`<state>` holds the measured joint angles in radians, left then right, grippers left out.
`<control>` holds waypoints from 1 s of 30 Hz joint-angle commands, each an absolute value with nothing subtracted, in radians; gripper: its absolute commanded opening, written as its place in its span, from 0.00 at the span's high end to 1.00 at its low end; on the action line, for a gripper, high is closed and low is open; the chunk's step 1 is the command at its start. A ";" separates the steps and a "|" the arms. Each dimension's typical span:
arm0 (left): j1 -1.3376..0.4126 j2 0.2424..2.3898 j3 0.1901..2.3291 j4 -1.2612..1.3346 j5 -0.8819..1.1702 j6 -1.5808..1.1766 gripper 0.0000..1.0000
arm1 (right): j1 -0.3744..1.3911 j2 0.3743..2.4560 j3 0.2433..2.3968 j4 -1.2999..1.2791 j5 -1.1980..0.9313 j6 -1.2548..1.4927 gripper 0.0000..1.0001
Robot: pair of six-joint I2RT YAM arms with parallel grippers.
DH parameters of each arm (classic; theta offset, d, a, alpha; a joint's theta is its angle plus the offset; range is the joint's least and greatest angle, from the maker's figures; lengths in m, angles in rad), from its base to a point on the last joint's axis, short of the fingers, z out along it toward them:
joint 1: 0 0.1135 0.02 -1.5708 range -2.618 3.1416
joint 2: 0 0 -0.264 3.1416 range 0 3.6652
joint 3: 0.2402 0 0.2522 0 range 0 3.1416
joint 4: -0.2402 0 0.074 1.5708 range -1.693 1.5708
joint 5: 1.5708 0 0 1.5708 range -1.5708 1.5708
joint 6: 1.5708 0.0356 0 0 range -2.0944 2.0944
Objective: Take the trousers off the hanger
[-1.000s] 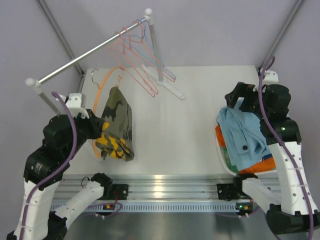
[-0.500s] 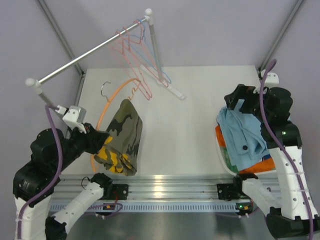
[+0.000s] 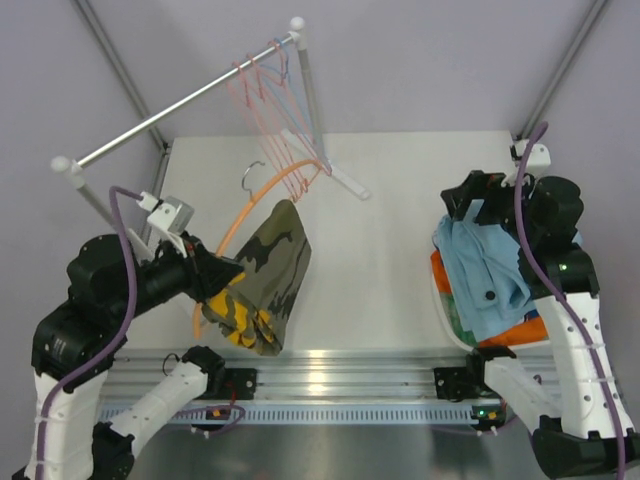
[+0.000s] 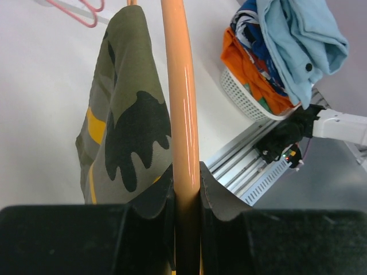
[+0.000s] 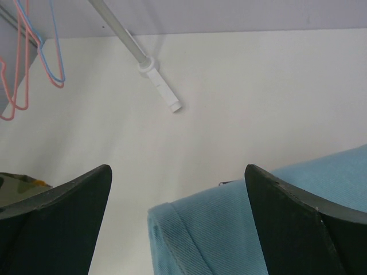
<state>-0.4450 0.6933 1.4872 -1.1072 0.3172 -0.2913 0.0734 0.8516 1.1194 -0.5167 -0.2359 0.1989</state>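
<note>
My left gripper (image 3: 214,276) is shut on the bar of an orange hanger (image 3: 262,193), held above the left part of the table. Olive camouflage trousers with yellow (image 3: 266,272) hang draped over that hanger. In the left wrist view the orange hanger (image 4: 179,97) runs straight up from between the left gripper's (image 4: 186,182) pads, with the camouflage trousers (image 4: 127,123) on its left side. My right gripper (image 3: 468,200) stands open over the light blue trousers (image 3: 485,272), which top a pile in the white basket (image 3: 443,303). The right wrist view has the light blue trousers (image 5: 258,223) below the right gripper (image 5: 178,172).
A metal rail (image 3: 170,112) on white posts crosses the back left, carrying empty pink and blue wire hangers (image 3: 275,100). Its foot (image 3: 342,180) rests on the table. Orange trousers (image 3: 535,328) and patterned ones lie under the blue pair. An aluminium rail (image 3: 330,372) runs along the near edge.
My left arm has swung the orange hanger and camouflage trousers to the right and tilted them; the hanger's far end now points towards the rack's foot. The right arm has barely moved.
</note>
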 commanded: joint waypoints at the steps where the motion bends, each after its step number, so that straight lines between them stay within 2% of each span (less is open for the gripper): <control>1: -0.440 0.745 1.531 -0.760 0.460 -0.313 1.00 | 0.058 0.827 1.115 -0.385 -0.320 0.158 0.00; 11: -0.439 0.860 1.456 -0.546 0.548 -0.432 1.00 | 0.060 0.841 1.089 -0.285 -0.327 0.189 0.00; 16: -0.448 0.945 1.428 -0.460 0.542 -0.465 1.00 | 0.066 0.848 1.060 -0.227 -0.422 0.180 0.00; 23: -0.511 1.049 1.453 -0.397 0.446 -0.448 1.00 | 0.120 0.873 1.055 -0.218 -0.419 0.086 0.00; 27: -0.665 1.146 1.511 -0.393 0.260 -0.400 1.00 | 0.178 0.884 1.051 -0.216 -0.400 0.032 0.00; 30: -0.692 1.180 1.534 -0.356 0.193 -0.416 1.00 | 0.244 0.874 1.042 -0.216 -0.370 -0.026 0.00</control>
<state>-0.6601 1.1915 1.4319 -0.6292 0.2913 -0.4385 0.1894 0.8837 1.0519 -0.2764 -0.3843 0.0616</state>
